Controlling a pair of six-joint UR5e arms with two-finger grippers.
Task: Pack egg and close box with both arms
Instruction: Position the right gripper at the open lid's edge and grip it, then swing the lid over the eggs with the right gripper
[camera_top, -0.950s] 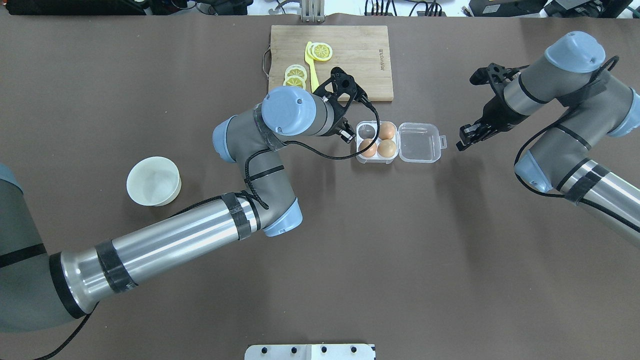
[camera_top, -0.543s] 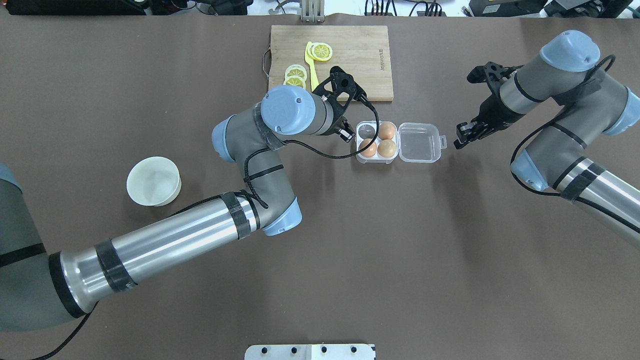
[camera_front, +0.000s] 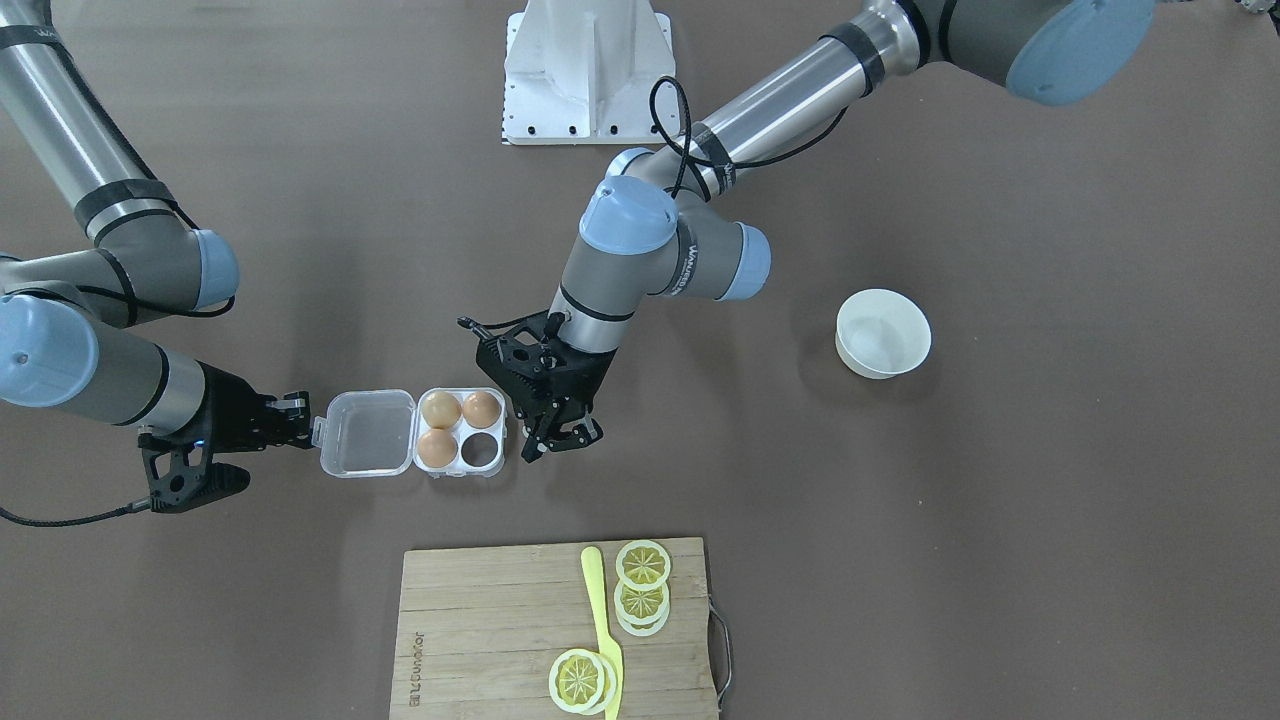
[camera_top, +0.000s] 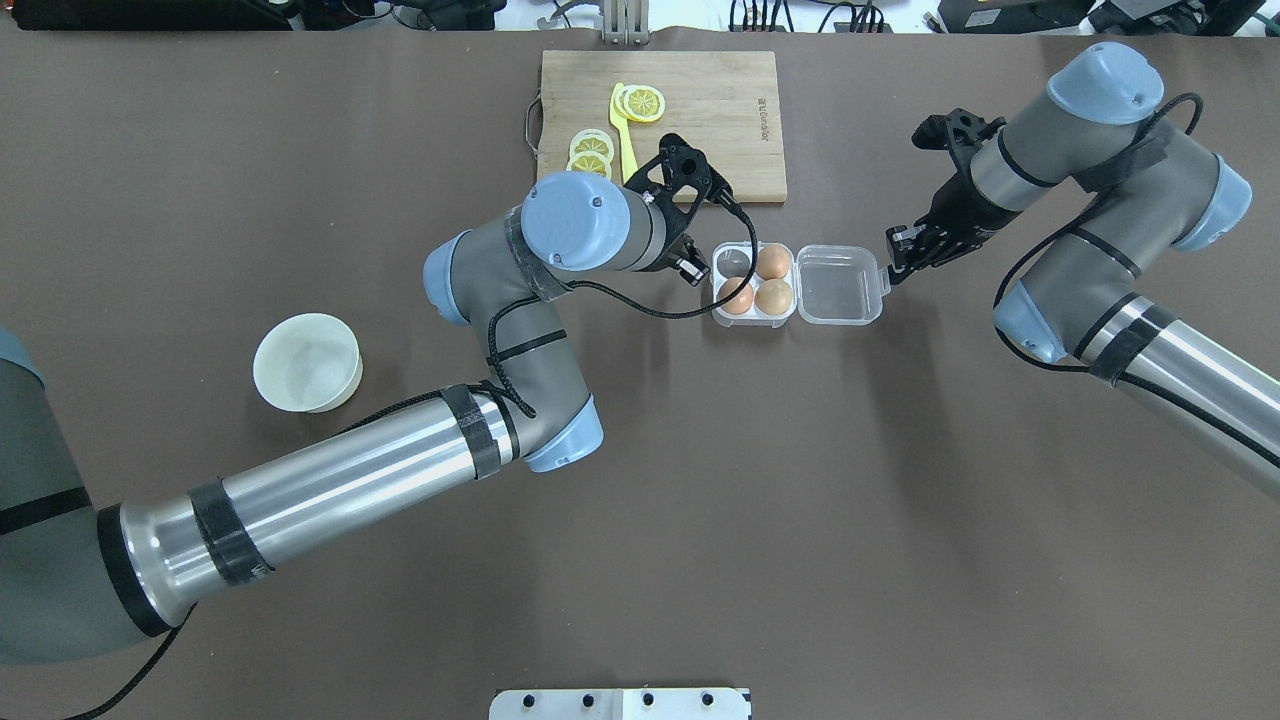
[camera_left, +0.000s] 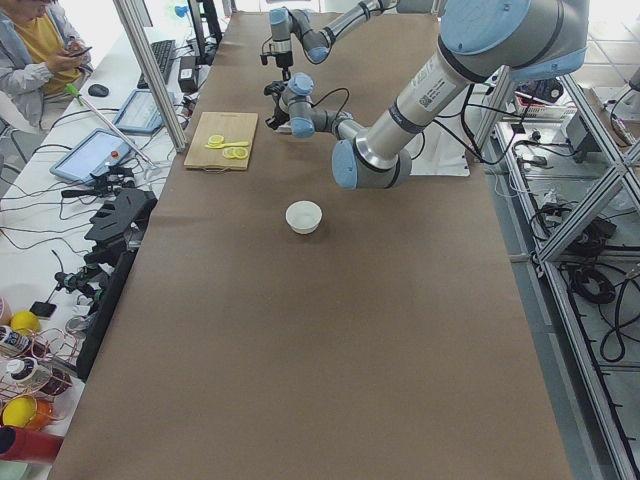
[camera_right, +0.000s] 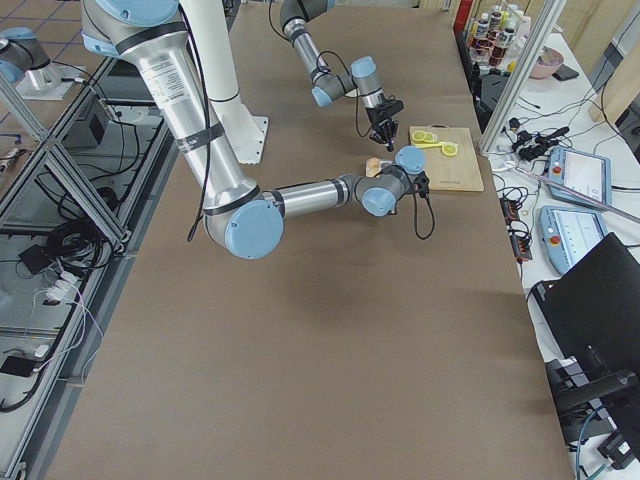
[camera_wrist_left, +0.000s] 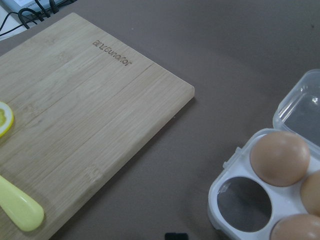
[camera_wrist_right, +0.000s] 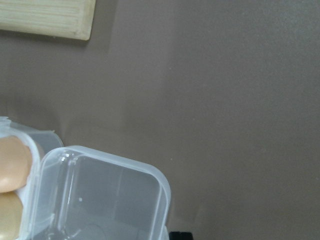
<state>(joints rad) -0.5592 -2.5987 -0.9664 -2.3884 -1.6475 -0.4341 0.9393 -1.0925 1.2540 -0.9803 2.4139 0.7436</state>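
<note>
The clear box (camera_top: 718, 305) lies with its lid (camera_top: 840, 287) flat open to the right. Three eggs fill its cells: two orange-brown ones (camera_top: 772, 261) (camera_top: 738, 296) and a paler tan one (camera_top: 773, 297). The far-left cell (camera_front: 480, 450) holds nothing. My left gripper (camera_front: 560, 443) hangs shut and holds nothing just left of the box (camera_wrist_left: 235, 200). My right gripper (camera_top: 893, 258) is shut, its tips level with the lid's latch tab (camera_top: 885, 283). The right wrist view shows the lid's corner (camera_wrist_right: 100, 195) close below.
A wooden cutting board (camera_top: 700, 120) with lemon slices (camera_top: 590, 150) and a yellow knife (camera_top: 625, 135) lies behind the box. A white bowl (camera_top: 307, 362) stands at the left. The robot's white base (camera_front: 585, 70) is at the near edge. A person (camera_left: 40, 50) sits beyond the table's far corner.
My right gripper has moved left and a little away from the robot, from well clear of the lid to right by its latch tab. The left arm and the box have barely moved.
</note>
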